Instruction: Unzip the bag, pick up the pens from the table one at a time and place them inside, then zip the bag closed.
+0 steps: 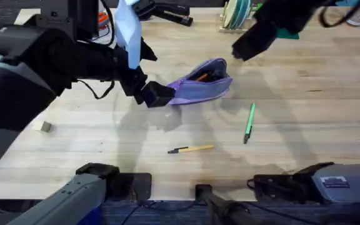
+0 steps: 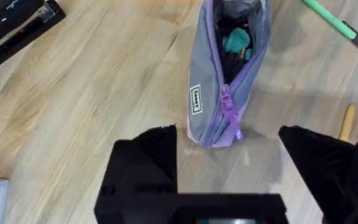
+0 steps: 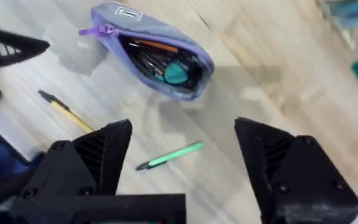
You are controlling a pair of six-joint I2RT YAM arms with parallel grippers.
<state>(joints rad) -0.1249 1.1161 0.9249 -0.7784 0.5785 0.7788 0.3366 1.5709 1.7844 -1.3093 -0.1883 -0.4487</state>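
The lilac bag (image 1: 204,81) lies on the table (image 1: 305,94) with its zipper open, showing dark and teal items inside. My left gripper (image 1: 154,94) is at the bag's left end. In the left wrist view the left gripper (image 2: 229,152) is open, and the bag (image 2: 211,81) end with the zipper pull (image 2: 229,113) sits between the fingertips, untouched. My right gripper (image 1: 247,45) hovers open behind and to the right of the bag, holding nothing. The green pen (image 1: 249,123) and the yellow pen (image 1: 192,149) lie in front of the bag. The right wrist view shows the right gripper (image 3: 182,152), the bag (image 3: 151,53), the green pen (image 3: 169,155) and the yellow pen (image 3: 67,112).
A small pale block (image 1: 42,127) sits at the table's left. Black desk items (image 1: 167,11) and a rack of round discs (image 1: 236,14) stand along the far edge. A black object (image 2: 11,28) lies to the left of the bag in the left wrist view.
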